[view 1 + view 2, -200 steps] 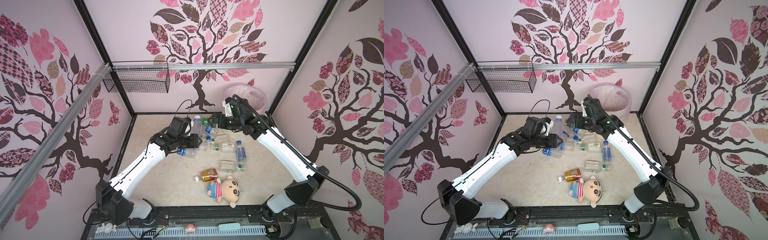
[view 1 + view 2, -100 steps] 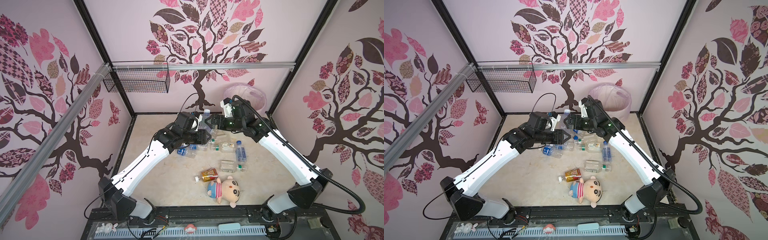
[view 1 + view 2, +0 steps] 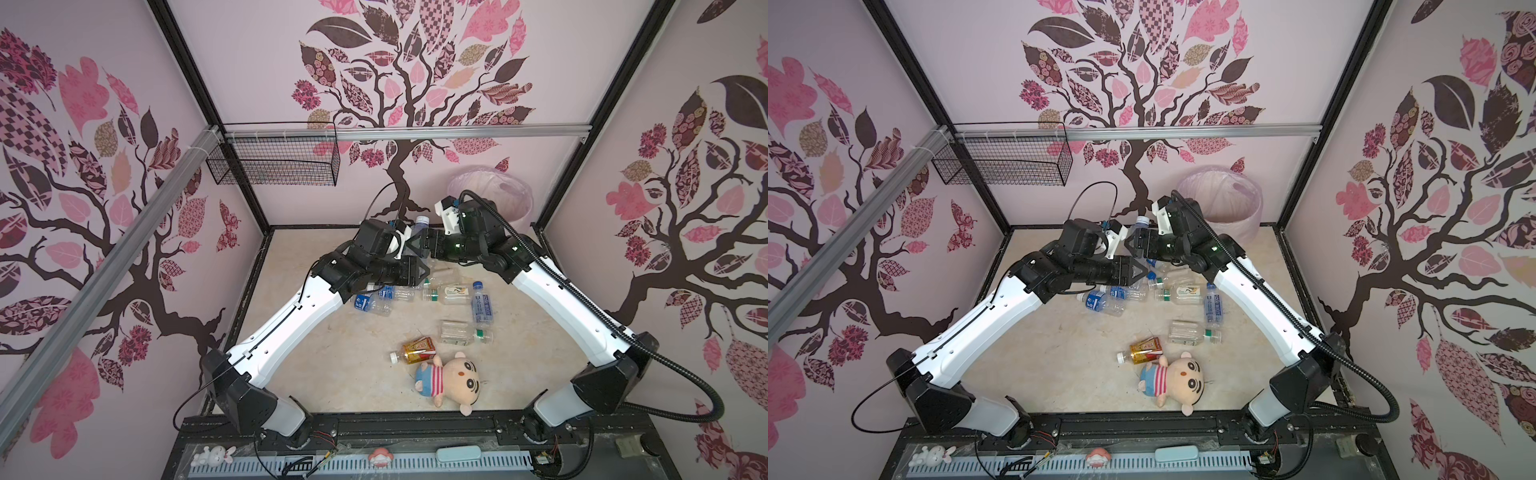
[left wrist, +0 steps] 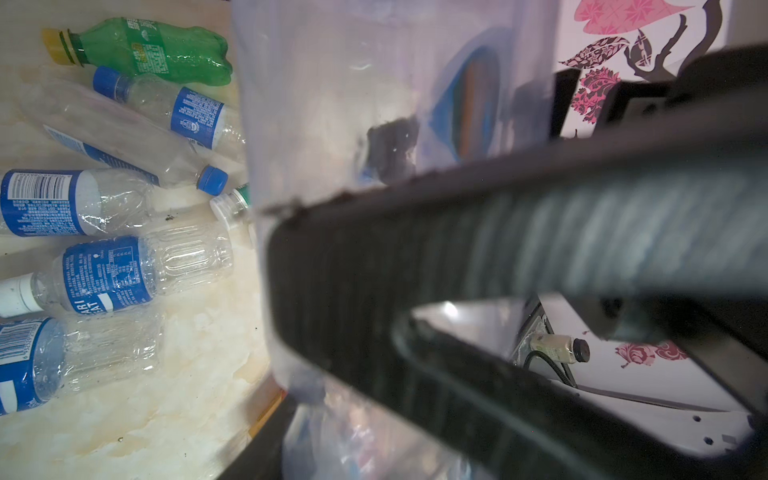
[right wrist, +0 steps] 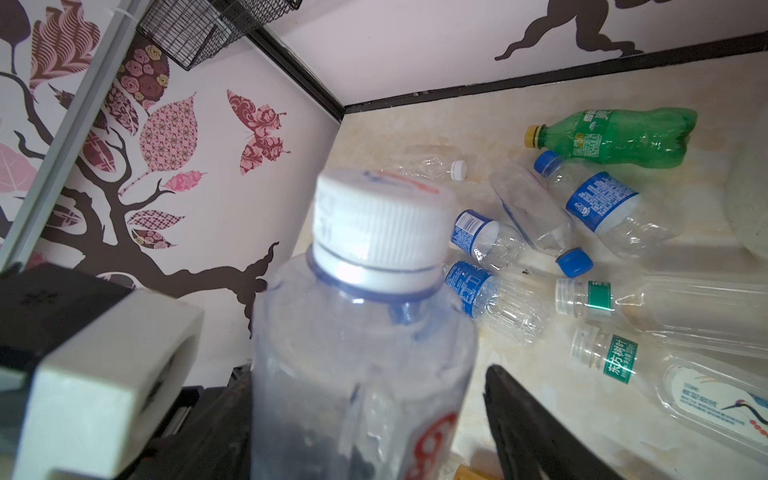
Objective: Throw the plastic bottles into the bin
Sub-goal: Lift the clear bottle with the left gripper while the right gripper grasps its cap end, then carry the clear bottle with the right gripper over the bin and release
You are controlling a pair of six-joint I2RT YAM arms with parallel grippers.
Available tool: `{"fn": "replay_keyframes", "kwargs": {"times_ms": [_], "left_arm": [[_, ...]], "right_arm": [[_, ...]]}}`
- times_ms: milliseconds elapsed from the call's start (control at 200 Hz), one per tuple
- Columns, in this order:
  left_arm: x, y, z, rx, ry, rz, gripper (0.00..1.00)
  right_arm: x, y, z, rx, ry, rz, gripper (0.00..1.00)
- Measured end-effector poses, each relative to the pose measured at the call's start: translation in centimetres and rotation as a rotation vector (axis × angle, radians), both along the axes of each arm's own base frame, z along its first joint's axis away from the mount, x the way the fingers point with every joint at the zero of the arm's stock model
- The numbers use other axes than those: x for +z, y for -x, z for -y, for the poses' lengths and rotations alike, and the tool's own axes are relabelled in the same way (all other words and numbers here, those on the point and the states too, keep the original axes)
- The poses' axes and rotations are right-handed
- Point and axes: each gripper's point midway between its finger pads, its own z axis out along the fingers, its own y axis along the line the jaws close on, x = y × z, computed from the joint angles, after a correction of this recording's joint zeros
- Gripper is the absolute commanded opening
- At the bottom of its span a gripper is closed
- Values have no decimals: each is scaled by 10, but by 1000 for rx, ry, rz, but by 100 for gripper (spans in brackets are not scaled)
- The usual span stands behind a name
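A clear plastic bottle with a white cap (image 5: 374, 224) stands upright above the floor, its cap showing in both top views (image 3: 422, 221) (image 3: 1142, 220). My left gripper (image 3: 424, 271) (image 3: 1136, 272) is shut on its lower body (image 4: 374, 104). My right gripper (image 3: 414, 245) (image 3: 1136, 245) (image 5: 365, 415) stands open around its middle, with a gap beside one finger (image 5: 523, 415); that finger (image 4: 498, 232) crosses the left wrist view. The bin (image 3: 490, 187) (image 3: 1221, 191) stands at the back right corner, behind the right arm. Several more bottles (image 3: 482, 307) lie on the floor.
A green bottle (image 5: 615, 137) (image 4: 158, 50) and blue-labelled ones (image 4: 104, 274) lie below the grippers. An amber bottle (image 3: 417, 349) lies by the plush doll (image 3: 449, 380) near the front. A black wire basket (image 3: 274, 162) hangs on the back wall at the left.
My left gripper has carried the bottle up and to the right, to the right gripper. The right gripper's jaws have narrowed around the bottle.
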Motion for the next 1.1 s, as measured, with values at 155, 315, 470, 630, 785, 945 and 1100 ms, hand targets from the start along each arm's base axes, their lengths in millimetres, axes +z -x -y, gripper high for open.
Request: {"fn": "replay_keyframes", "kwargs": {"times_ms": [155, 315, 470, 630, 785, 945, 1100], "left_arm": [[-2, 2, -2, -1, -11, -10, 59], [-4, 2, -2, -2, -19, -11, 61], [-2, 2, -5, 3, -37, -10, 67], [12, -1, -8, 21, -38, 24, 76], [16, -2, -12, 37, -51, 33, 89], [20, -2, -16, 46, -64, 35, 97], [34, -1, -15, 44, -81, 67, 97]], "right_arm": [[0, -1, -1, -2, -8, -7, 64], [3, 0, -3, -2, -17, -5, 56], [3, -4, 2, -27, -5, 5, 54], [3, -14, 13, -77, 16, 25, 48], [15, -26, 30, -135, 17, 52, 45], [48, -41, 56, -211, -5, 116, 43], [77, -53, 85, -291, -7, 187, 44]]}}
